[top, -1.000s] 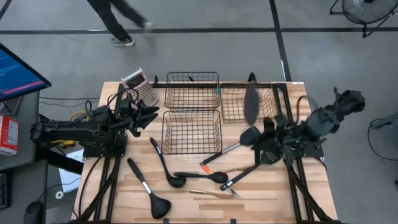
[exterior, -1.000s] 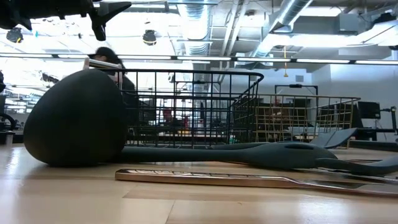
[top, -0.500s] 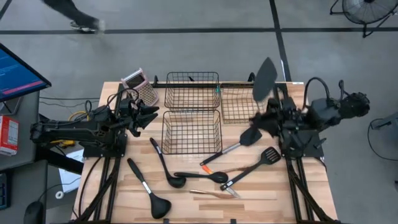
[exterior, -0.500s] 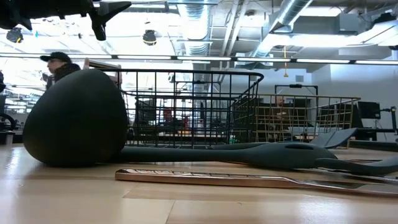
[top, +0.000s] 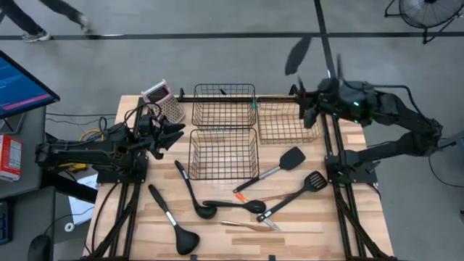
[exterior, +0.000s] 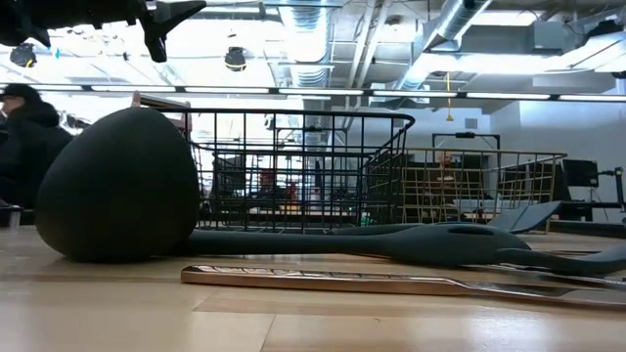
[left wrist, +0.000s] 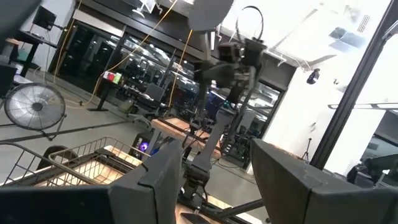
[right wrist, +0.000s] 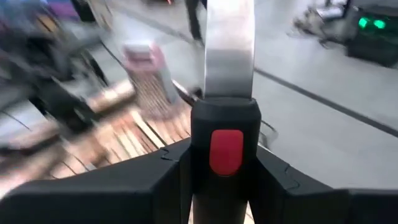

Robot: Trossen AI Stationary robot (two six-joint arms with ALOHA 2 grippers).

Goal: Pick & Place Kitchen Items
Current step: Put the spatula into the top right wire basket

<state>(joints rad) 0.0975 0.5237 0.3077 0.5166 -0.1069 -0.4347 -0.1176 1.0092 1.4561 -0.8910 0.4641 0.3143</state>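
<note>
The spatula (top: 297,54) is off the table, pinched by its black handle in the right gripper (top: 314,101), high over the far right corner beside the copper basket (top: 288,120). Its long axis runs from the gripper up and away toward the far side of the room, leaning a little to the left. The blade is the free upper end and the handle, with its red spot, sits low between the fingers. In the right wrist view you see its metal neck (right wrist: 229,43) rising straight out of the grip. The blade is smeared in the high view, so you cannot read which way its face turns.

You are early in the job, by my reading. As far as you can see, the two black baskets (top: 223,105) and the copper one hold none of the utensils. Lying on the wood in front of them are a solid turner (top: 281,164), a slotted turner (top: 303,188), two ladles (top: 190,191), a long spoon (top: 235,205) and a thin copper piece (top: 246,226). All of these are left to move.

The left gripper (top: 172,135) waits at the left side near the grater (top: 164,98), fingers spread, holding nothing.
</note>
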